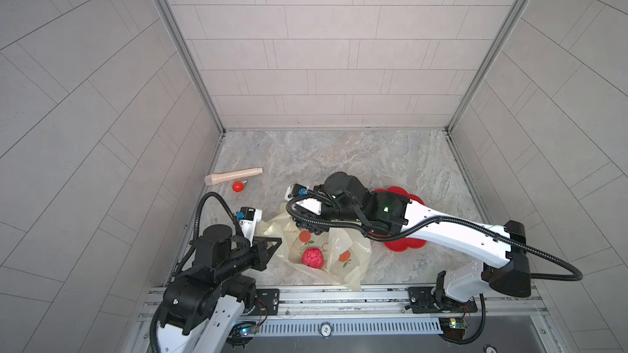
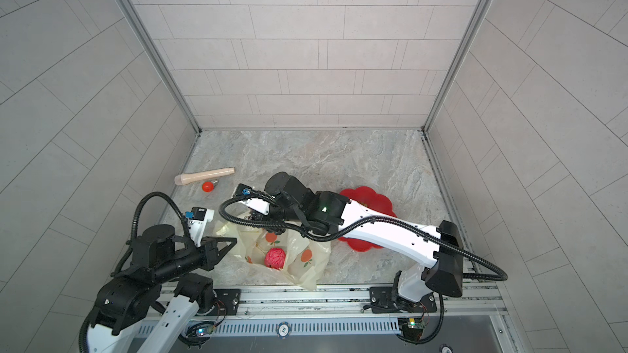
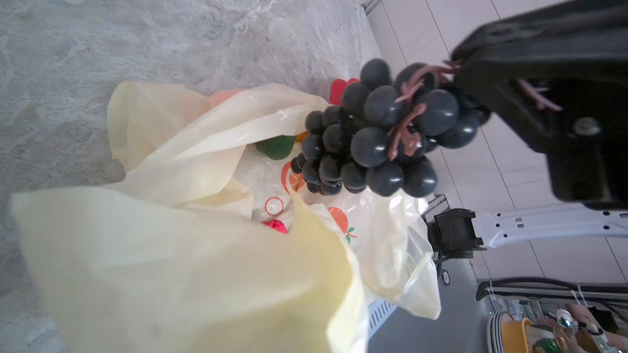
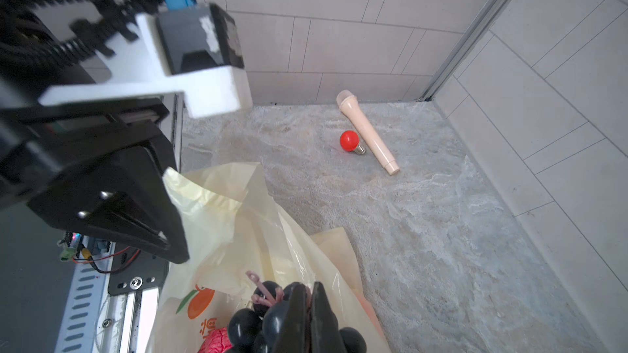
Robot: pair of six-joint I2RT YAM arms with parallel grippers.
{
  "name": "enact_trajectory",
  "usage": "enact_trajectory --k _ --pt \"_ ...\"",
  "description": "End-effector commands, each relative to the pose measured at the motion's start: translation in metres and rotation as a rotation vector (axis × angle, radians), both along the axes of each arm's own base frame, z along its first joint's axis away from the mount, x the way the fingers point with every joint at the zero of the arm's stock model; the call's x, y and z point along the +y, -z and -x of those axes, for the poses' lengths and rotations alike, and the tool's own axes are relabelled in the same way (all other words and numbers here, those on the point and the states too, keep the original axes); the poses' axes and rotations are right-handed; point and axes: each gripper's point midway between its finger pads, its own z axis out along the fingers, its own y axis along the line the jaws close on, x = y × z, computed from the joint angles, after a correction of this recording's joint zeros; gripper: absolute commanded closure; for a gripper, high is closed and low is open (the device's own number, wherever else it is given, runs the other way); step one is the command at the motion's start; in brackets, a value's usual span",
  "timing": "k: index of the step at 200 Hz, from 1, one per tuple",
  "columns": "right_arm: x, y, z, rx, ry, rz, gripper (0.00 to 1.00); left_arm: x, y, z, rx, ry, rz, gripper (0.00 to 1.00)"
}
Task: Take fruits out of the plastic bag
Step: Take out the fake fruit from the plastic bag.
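**Top views.** Show the left end effector clenched on the near-left rim of the plastic bag, crumpled and open-mouthed on the marble worktop. Place the pink wrinkly fruit inside the bag, in both top views. Let dark beads of the dark purple grape bunch peep from under the right arm, over the bag's far edge. Set the red flower-shaped plate just beside the bag, partly under that arm. Put the red bulb and beige flashlight side by side near the left wall, well apart from the bag.

**Left wrist view.** Frames the right end effector clamped shut on the pinkish stem of the grape bunch, with the cluster hung over the bag's mouth. Glimpses the green oval fruit and a sliver of the pink wrinkly fruit within. Fills the foreground with raised bag film, hiding the left end effector's own tips.

**Right wrist view.** Looks along the right end effector's fingers, pressed together on the stem, with grapes bulging around them. Catches the left end effector, jaws closed, with the bag's rim held up against it.
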Motion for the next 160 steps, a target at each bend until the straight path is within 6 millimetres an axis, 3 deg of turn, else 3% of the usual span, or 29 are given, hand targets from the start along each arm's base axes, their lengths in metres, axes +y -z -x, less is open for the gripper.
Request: enact_trajectory --k 1,63,105,134,160 --pt "-0.005 -0.056 0.006 -0.008 0.004 -0.153 1.00 0.005 -0.018 -0.015 -0.063 -0.067 0.016 0.95" --pt "-0.024 -0.122 0.008 -0.034 0.046 -0.270 1.00 0.002 -0.016 -0.030 -0.053 -0.067 0.005 0.96" --pt "-0.042 -0.150 0.010 -0.046 0.080 -0.281 1.00 -0.002 -0.018 -0.032 -0.043 -0.048 0.009 0.96" --pt "-0.064 -0.168 0.007 -0.071 0.140 -0.288 1.00 -0.002 -0.022 -0.033 -0.066 -0.039 -0.004 0.96" --pt "-0.089 -0.168 0.000 -0.094 0.208 -0.243 1.00 -0.003 -0.021 -0.035 -0.051 -0.036 -0.007 0.96"
